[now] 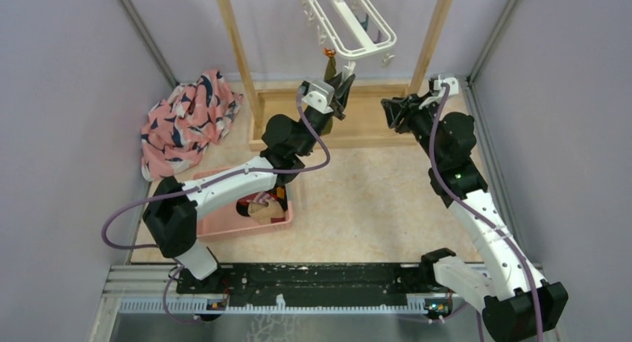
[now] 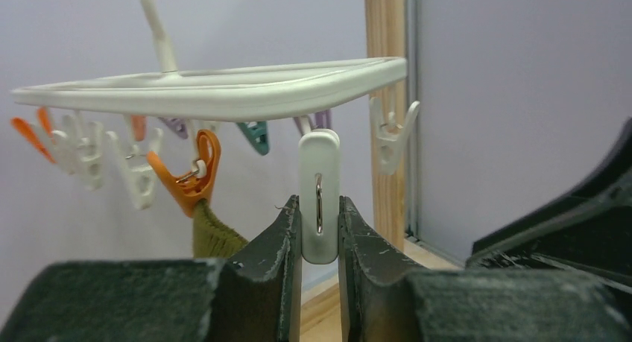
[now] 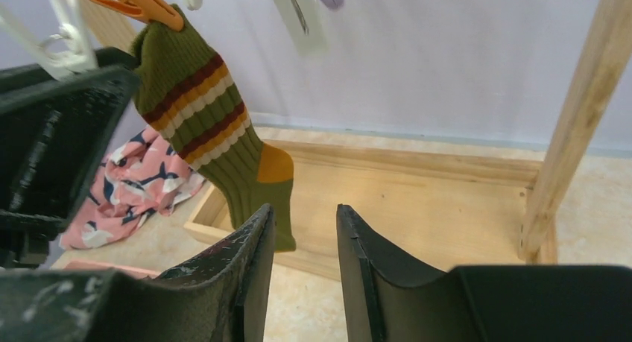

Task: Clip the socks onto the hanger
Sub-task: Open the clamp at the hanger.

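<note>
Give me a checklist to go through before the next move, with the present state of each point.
1. Left gripper shut on white clip: ok.
2. White clip's mouth opened: cannot tell, no view shows it.
3. Right gripper carries a sock for it: not ok, it is open and empty.
4. Green sock held by orange clip: ok.
5. More socks in basket: ok, they show under the left arm.
</note>
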`<state>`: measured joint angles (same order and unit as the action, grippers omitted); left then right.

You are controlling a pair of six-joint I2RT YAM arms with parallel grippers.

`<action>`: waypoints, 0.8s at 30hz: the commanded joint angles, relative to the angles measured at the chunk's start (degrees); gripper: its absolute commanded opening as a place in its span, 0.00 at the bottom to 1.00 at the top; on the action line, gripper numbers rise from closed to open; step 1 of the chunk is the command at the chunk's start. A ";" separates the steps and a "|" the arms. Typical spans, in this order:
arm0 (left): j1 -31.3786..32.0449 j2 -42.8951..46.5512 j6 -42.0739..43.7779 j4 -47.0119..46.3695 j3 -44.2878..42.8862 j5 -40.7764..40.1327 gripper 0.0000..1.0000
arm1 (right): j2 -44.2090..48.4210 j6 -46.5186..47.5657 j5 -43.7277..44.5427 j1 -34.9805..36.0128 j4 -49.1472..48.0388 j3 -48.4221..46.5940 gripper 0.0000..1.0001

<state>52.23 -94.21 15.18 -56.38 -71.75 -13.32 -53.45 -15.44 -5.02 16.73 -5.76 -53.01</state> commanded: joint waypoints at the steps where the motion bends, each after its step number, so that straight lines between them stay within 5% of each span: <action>1: -0.20 4.59 -2.90 6.57 -0.68 8.29 0.00 | -0.75 -2.07 -10.27 -0.21 -1.40 -7.24 0.40; 11: -0.28 6.98 -3.14 15.33 -1.17 9.92 0.00 | -3.10 -5.66 -19.04 0.62 -3.03 -16.75 0.51; 16: -0.28 6.80 -3.56 16.11 -1.73 9.89 0.00 | -7.94 -2.39 -16.02 4.94 0.90 -23.49 0.65; 24: -0.96 6.94 -6.04 16.97 -2.01 12.20 0.00 | -13.99 -1.36 -14.53 7.26 2.86 -29.55 0.67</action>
<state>50.96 -88.12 11.42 -41.23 -72.40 -5.80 -65.87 -18.04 -20.84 23.55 -3.16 -78.37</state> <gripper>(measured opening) 0.241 0.665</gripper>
